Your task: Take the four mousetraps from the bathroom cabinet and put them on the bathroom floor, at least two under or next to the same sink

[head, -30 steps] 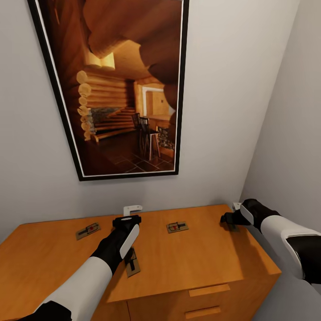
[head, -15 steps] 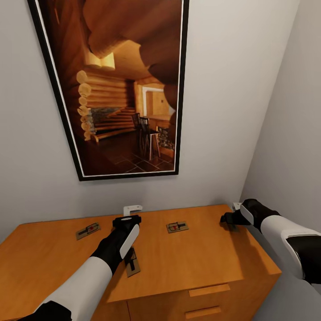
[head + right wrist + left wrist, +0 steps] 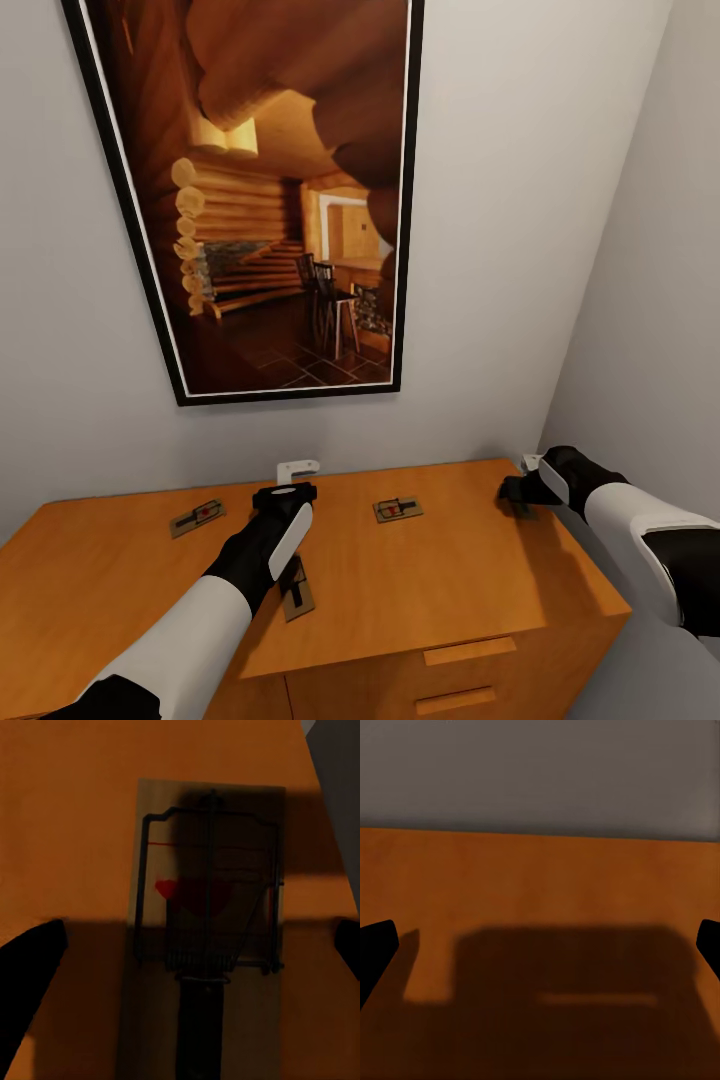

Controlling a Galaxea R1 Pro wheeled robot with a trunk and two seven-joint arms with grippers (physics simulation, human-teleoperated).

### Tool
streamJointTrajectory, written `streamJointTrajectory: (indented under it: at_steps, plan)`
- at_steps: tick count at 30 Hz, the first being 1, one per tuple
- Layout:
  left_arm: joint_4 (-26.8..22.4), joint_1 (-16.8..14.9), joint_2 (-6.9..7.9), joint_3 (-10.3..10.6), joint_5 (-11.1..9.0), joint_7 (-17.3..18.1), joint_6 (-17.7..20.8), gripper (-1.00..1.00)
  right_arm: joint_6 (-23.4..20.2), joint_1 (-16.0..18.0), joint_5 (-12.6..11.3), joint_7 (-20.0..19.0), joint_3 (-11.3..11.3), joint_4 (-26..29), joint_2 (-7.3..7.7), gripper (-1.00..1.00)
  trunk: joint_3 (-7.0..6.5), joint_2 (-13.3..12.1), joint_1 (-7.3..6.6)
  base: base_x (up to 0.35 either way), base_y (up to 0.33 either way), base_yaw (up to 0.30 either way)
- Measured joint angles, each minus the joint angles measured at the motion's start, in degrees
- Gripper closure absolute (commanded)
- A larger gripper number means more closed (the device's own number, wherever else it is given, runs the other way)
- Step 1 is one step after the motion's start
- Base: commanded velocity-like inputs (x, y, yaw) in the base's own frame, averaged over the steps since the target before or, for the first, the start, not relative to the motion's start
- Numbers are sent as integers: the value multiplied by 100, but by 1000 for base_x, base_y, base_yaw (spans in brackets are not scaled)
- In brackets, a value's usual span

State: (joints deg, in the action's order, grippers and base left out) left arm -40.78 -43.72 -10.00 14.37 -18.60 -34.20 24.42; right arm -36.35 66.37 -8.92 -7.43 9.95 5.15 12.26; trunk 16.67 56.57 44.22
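Four small flat tan mousetraps with black wire mechanisms lie on the smooth flat top of the low orange-brown wooden cabinet [image 3: 430,590]. In the head view one mousetrap [image 3: 197,517] sits at the left of the cabinet top, red spot showing. A second mousetrap [image 3: 398,509] lies near the middle of the frame's lower half, apart from both arms. A third mousetrap [image 3: 297,592] lies closer to the front edge, partly covered by the left arm's black wrist. The fourth mousetrap [image 3: 206,945] fills the middle of the right wrist view, lying flat on the wood in shadow, its red spot and wire frame visible between the two dark fingertips at the picture's lower corners.

The left gripper [image 3: 284,494] hovers over the cabinet top near the back wall, between the first and second traps; in the left wrist view its fingers [image 3: 375,949] stand wide apart at the edges, released, with bare wood and its own shadow between them. The right gripper [image 3: 516,492] sits at the right rear corner of the cabinet top, spread open just above the fourth trap, holding nothing.

A large black-framed picture of a log-cabin interior [image 3: 280,200] hangs on the pale grey wall [image 3: 520,250] above. Two wooden bar handles [image 3: 468,652] show on the cabinet front at lower right.
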Motion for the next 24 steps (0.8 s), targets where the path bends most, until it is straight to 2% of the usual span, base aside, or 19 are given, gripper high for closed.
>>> streamJointTrajectory:
  at_steps: [24]
  plan:
    - [3, 0, 0, 0, 0, 0, 5, -100, -4, 0, -16, -7, -2, 2, -1, 100, 0, 0, 0, 0, 0, 0]
